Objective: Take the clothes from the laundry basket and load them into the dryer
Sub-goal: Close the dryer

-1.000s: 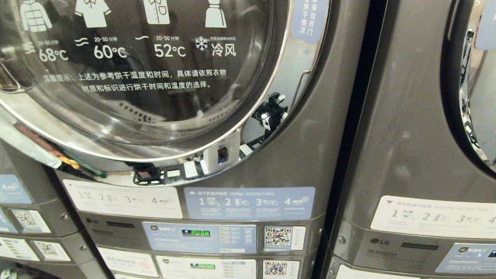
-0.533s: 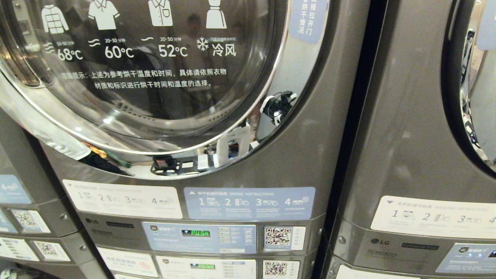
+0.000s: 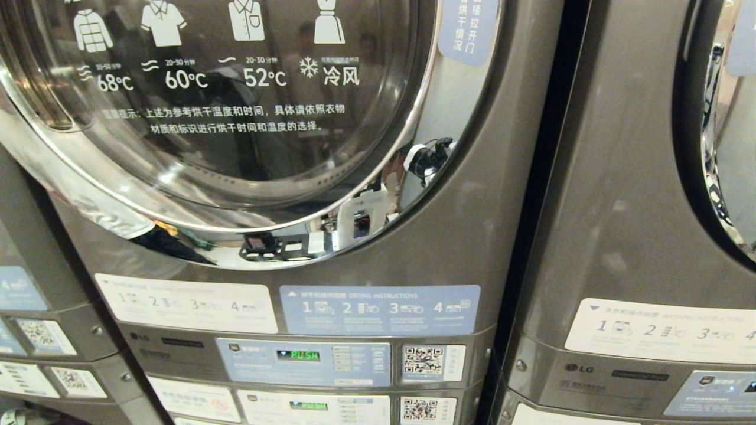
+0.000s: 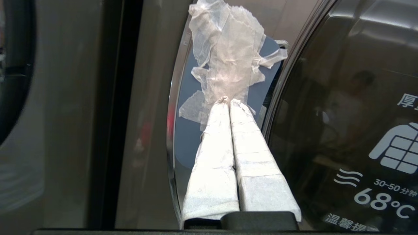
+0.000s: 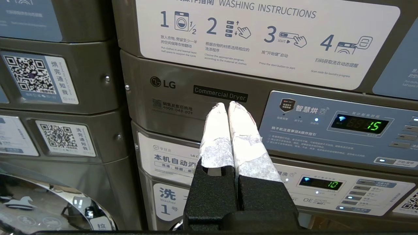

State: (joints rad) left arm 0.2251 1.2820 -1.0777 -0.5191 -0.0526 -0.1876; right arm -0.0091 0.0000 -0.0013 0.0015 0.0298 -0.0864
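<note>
The dryer's round glass door [image 3: 248, 153] with a chrome rim fills the upper left of the head view, lying close to the machine's front. My left gripper [image 4: 228, 101] is shut and holds nothing. Its white-wrapped fingertips [image 4: 222, 104] rest against a blue label [image 4: 192, 137] patched with crumpled clear tape on the door's rim, beside the dark glass [image 4: 343, 114]. My right gripper [image 5: 227, 105] is shut and empty. It hangs lower down in front of the dryer's grey control panel [image 5: 183, 98]. The clothes and the laundry basket are out of view.
A second grey machine [image 3: 638, 206] stands to the right across a dark gap [image 3: 549, 147]. Below the door are instruction labels [image 3: 378, 310] and a panel with a green display [image 3: 298, 355]. Another stacked machine [image 3: 35, 307] is at the left.
The dryer door has swung further shut; its printed icons and rim have shifted right and up in the head view. The panels below have stayed in place.
</note>
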